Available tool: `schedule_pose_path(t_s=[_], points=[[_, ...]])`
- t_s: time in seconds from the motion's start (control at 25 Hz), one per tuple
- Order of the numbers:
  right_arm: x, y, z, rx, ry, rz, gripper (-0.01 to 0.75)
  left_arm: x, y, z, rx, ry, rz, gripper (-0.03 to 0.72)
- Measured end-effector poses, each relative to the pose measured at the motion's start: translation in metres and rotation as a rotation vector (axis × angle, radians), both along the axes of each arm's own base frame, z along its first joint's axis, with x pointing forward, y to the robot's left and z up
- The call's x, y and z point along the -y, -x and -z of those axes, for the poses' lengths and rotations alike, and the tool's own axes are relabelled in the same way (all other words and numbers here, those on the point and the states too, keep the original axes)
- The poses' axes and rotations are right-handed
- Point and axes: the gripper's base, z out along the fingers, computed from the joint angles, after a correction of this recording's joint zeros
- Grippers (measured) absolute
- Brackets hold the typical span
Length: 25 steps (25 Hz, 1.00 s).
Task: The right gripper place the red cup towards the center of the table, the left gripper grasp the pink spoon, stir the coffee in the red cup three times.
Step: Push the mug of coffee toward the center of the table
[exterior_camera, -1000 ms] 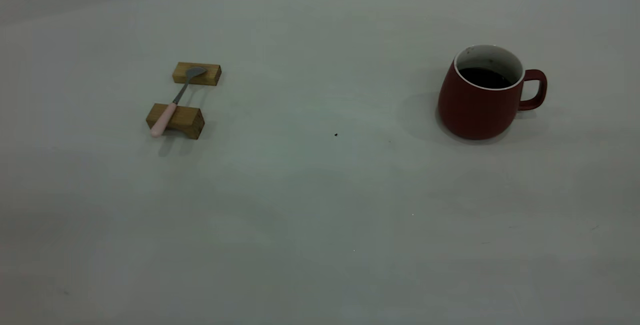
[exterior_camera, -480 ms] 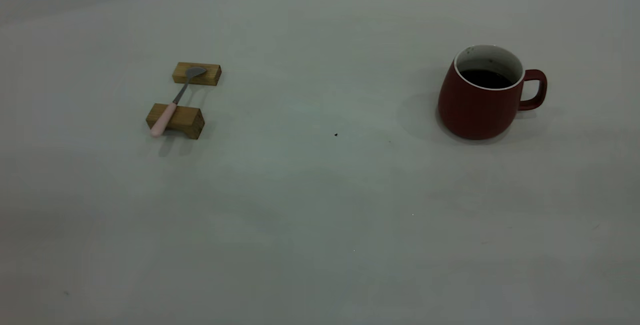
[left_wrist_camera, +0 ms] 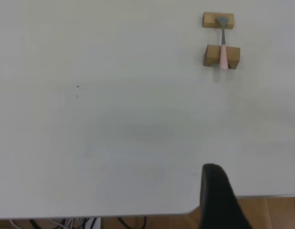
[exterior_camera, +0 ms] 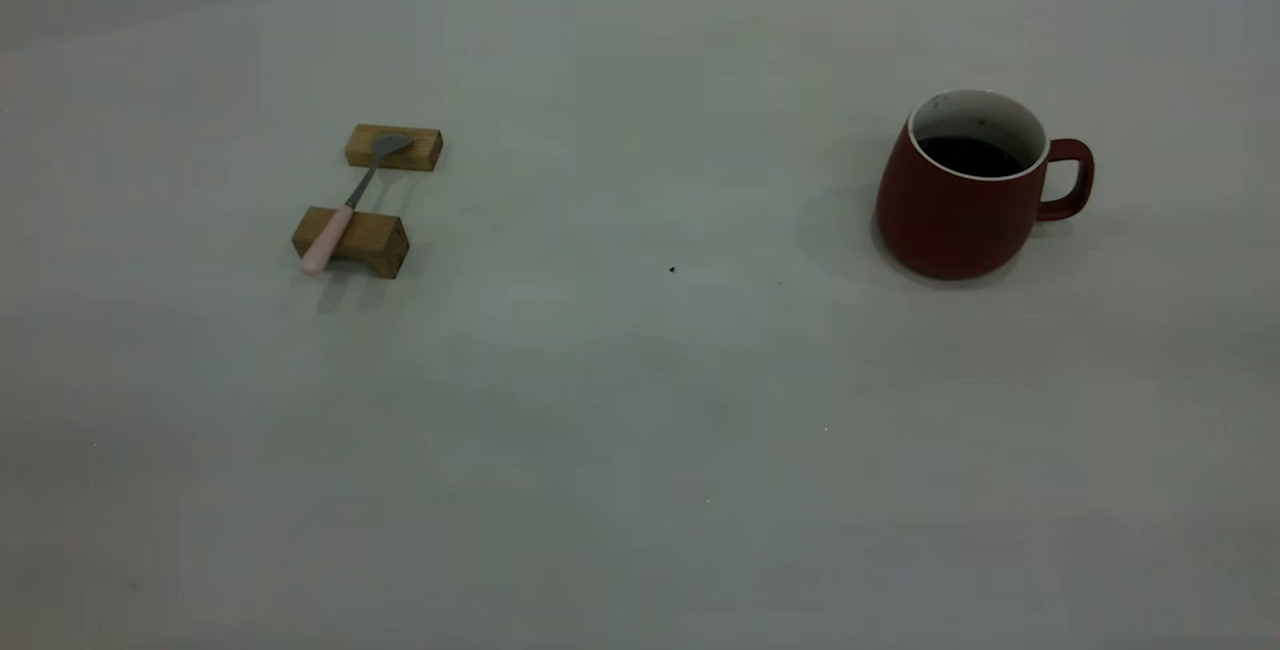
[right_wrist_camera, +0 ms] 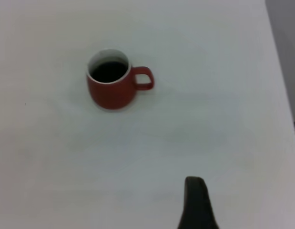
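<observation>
The red cup (exterior_camera: 955, 205) stands on the right side of the table (exterior_camera: 640, 380), handle pointing right, with dark coffee (exterior_camera: 968, 156) inside. In the right wrist view the red cup (right_wrist_camera: 111, 88) is far from my right gripper (right_wrist_camera: 247, 191); one dark finger (right_wrist_camera: 196, 202) shows, with nothing against it. The pink spoon (exterior_camera: 350, 200) lies across two wooden blocks at the left, its bowl on the far one. In the left wrist view the pink spoon (left_wrist_camera: 223, 43) is far from my left gripper (left_wrist_camera: 255, 176), which is open and empty at the table's edge. Neither gripper appears in the exterior view.
Two brown wooden blocks (exterior_camera: 394, 147) (exterior_camera: 352, 240) carry the spoon. A tiny dark speck (exterior_camera: 671, 270) marks the table's middle. The left wrist view shows the table's rounded corner (left_wrist_camera: 195, 210), wooden floor and cables below it.
</observation>
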Motion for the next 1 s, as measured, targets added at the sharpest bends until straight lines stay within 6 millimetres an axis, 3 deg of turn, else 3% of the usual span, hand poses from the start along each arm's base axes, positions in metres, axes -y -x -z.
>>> schedule_pose_path(t_s=[0.2, 0.36, 0.72, 1.0], points=[[-0.001, -0.06, -0.014, -0.142, 0.086, -0.056, 0.583, 0.0, 0.0, 0.0, 0.0, 0.0, 0.0, 0.461], [-0.004, -0.115, -0.003, -0.199, 0.135, -0.13, 0.583, 0.0, 0.0, 0.0, 0.0, 0.0, 0.0, 0.461], [-0.012, -0.211, 0.053, -0.419, 0.218, -0.311, 0.583, 0.0, 0.0, 0.0, 0.0, 0.0, 0.0, 0.461], [-0.032, -0.287, 0.106, -0.553, 0.359, -0.581, 0.583, 0.0, 0.0, 0.0, 0.0, 0.0, 0.0, 0.461]])
